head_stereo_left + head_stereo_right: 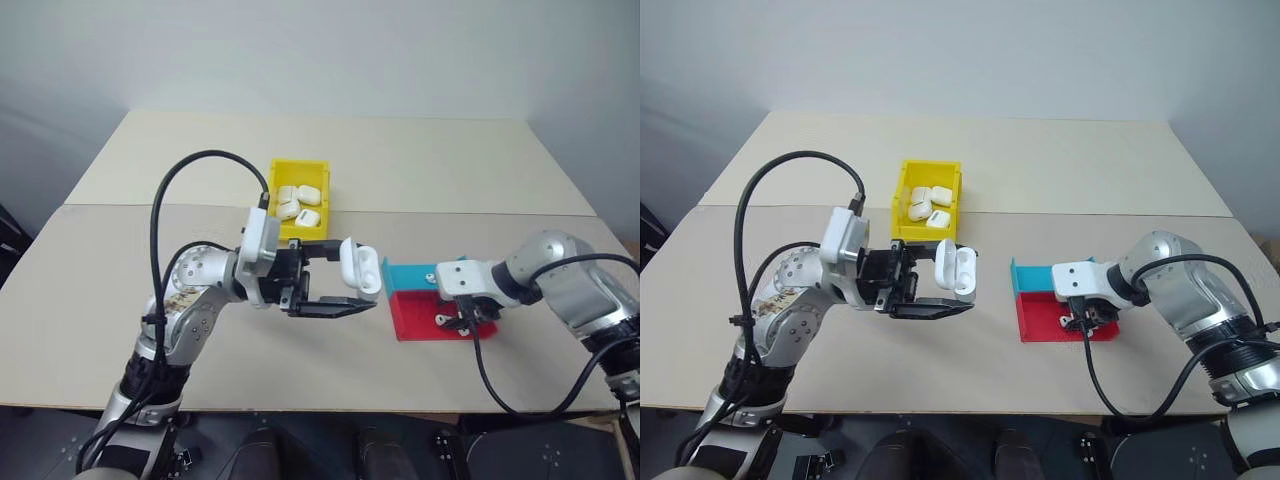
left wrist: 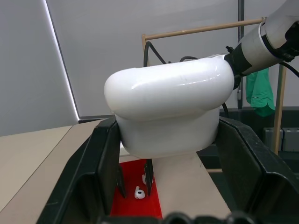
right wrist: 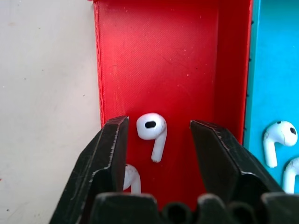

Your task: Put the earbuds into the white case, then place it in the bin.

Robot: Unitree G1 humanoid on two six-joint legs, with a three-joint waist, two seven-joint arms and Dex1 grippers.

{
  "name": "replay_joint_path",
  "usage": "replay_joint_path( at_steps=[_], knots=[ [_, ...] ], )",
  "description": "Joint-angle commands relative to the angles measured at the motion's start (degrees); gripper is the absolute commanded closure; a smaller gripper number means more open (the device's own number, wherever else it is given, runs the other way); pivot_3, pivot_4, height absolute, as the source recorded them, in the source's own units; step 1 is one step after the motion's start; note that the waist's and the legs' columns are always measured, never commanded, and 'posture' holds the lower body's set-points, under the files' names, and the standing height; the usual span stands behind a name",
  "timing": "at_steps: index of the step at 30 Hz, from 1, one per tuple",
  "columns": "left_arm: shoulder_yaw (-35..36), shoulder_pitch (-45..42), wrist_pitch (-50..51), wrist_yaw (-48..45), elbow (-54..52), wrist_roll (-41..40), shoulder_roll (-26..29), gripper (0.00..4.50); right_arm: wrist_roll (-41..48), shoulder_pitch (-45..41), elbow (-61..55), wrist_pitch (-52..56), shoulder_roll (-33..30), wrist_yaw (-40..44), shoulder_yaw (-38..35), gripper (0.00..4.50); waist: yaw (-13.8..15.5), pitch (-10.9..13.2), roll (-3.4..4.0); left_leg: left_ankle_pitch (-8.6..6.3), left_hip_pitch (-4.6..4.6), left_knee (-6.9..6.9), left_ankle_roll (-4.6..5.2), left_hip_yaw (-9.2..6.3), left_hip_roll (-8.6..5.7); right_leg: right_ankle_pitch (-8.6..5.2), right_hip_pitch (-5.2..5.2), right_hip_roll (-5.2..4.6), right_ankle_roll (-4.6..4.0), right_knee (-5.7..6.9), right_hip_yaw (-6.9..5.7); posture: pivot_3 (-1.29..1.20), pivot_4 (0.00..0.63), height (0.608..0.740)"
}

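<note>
Here your table [image 1: 420,170] fills most of the head view, a pale beige top with a seam running across it. In the upper middle of that frame sits the bin [image 1: 300,172], bright yellow, with several closed white cases lying inside it. Right of centre lies the flat tray [image 1: 425,318], teal at its far half and red at its near half.

Your left gripper [image 1: 335,278] reaches in from the lower left toward the middle of the frame, fingers clamped tight on the white case [image 1: 358,266]; the case is held above the table with its lid flipped open, just left of the tray and apart from it.

Your right gripper [image 3: 159,140] comes in from the right edge and points down into the red part of the tray, its fingers partly spread with nothing between them gripped. In the right wrist view one of the earbuds [image 3: 153,132] lies on the red floor between the fingertips, touching neither. A second one [image 3: 131,178] peeks out beside one finger, and two more [image 3: 276,140] rest on the teal part.
</note>
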Motion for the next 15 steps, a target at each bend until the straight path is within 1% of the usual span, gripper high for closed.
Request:
replay_joint_path(
  at_steps=[1, 10, 13, 15],
  knots=[
    [1.5, -0.7, -0.2, 0.3, -1.8, -0.9, 0.3, 1.71, -0.7, -0.1, 0.2, -1.5, 0.1, 0.5, -0.6, 1.88, 0.0, 0.0, 0.0, 0.0, 0.0, 0.0, 0.0, 0.0, 0.0, 0.0, 0.0, 0.0, 0.0, 0.0, 0.0, 0.0, 0.15, 0.74],
    [1.6, -0.2, 0.2, 1.0, -2.8, -1.0, 0.5, 1.71, -2.2, 1.0, 1.0, -2.9, 0.3, 0.7, -0.5, 1.88, 0.0, 0.0, 0.0, 0.0, 0.01, 0.01, 0.0, 0.0, 0.0, 0.0, 0.02, 0.0, 0.0, 0.0, 0.0, 0.0, 0.15, 0.74],
    [1.6, -0.1, 0.3, 1.4, -3.2, -1.0, 0.5, 1.71, -2.5, 1.2, 1.2, -3.4, 0.3, 1.1, -0.3, 2.47, 0.0, 0.0, 0.0, 0.0, 0.06, 0.01, 0.0, 0.0, 0.0, 0.0, 0.06, 0.0, 0.0, 0.01, 0.0, 0.0, 0.15, 0.74],
    [1.6, -0.1, 0.4, 1.6, -3.3, -1.1, 0.5, 1.71, -3.1, 1.5, 1.4, -4.2, 0.3, 0.8, -0.2, 3.15, 0.0, 0.0, 0.0, 0.0, 0.07, 0.01, 0.0, 0.0, 0.0, 0.0, 0.08, 0.0, 0.0, 0.01, 0.0, 0.0, 0.15, 0.74]
  ],
)
